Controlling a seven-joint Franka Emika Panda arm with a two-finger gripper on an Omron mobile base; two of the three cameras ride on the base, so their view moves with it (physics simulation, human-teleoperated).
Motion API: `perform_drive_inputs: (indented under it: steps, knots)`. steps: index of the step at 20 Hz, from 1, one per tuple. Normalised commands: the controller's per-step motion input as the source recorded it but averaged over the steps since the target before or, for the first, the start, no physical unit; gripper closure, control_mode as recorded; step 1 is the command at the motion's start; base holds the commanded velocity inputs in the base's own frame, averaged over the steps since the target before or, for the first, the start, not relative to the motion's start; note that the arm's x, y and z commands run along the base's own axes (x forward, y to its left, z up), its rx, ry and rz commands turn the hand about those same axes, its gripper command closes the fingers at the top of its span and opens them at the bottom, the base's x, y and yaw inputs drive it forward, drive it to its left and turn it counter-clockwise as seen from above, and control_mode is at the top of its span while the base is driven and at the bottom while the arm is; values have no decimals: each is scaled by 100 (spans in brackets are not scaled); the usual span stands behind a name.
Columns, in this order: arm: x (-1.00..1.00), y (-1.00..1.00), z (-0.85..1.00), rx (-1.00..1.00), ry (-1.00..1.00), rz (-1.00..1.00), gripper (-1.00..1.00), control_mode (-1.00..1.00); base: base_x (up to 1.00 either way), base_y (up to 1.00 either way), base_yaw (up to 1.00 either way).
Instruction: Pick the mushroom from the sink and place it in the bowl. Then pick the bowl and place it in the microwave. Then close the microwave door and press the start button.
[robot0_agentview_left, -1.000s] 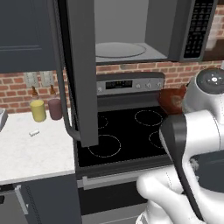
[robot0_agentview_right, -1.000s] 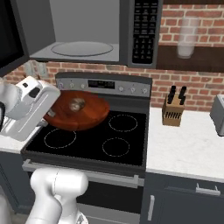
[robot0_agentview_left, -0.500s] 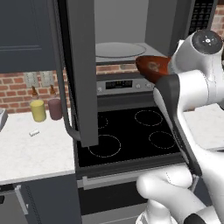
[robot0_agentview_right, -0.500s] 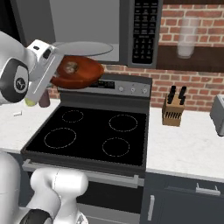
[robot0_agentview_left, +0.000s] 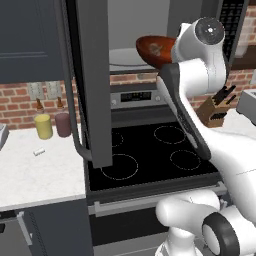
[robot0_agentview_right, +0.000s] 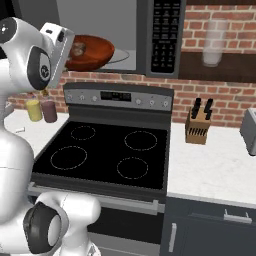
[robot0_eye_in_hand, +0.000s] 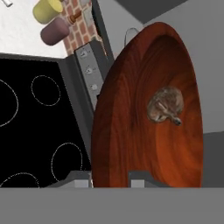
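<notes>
Carrying the wide glossy reddish-brown bowl (robot0_eye_in_hand: 151, 113) by its near rim, fingers (robot0_eye_in_hand: 111, 180) clenched on that edge, tilted, with the small brown mushroom (robot0_eye_in_hand: 165, 104) lying beyond the fingers. Held up at the opening of the dark grey microwave (robot0_agentview_right: 150, 30), beside its swung-open door (robot0_agentview_left: 92, 80).

Glossy white arm (robot0_agentview_left: 200, 95) with dark joints

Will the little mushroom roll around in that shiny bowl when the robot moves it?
Probably a bit. The mushroom is small and rounded, lying loose on the smooth, glossy inside of the bowl, so it may slide or roll. The curved sides should keep it in, unless the gripper, pinching the rim, tilts it too far.
</notes>
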Motion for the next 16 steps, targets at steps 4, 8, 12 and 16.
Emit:
perform_drive_inputs:
  steps: [4, 8, 12, 16]
  knots:
    - [100, 6, -19, 0, 2, 2, 100, -100, 0, 0, 0]
    - [69, -5, -6, 0, 0, 6, 100, -100, 0, 0, 0]
    - [97, 13, 0, -1, 1, 0, 100, -100, 0, 0, 0]
    - [100, 26, -11, -11, 14, 0, 100, -100, 0, 0, 0]
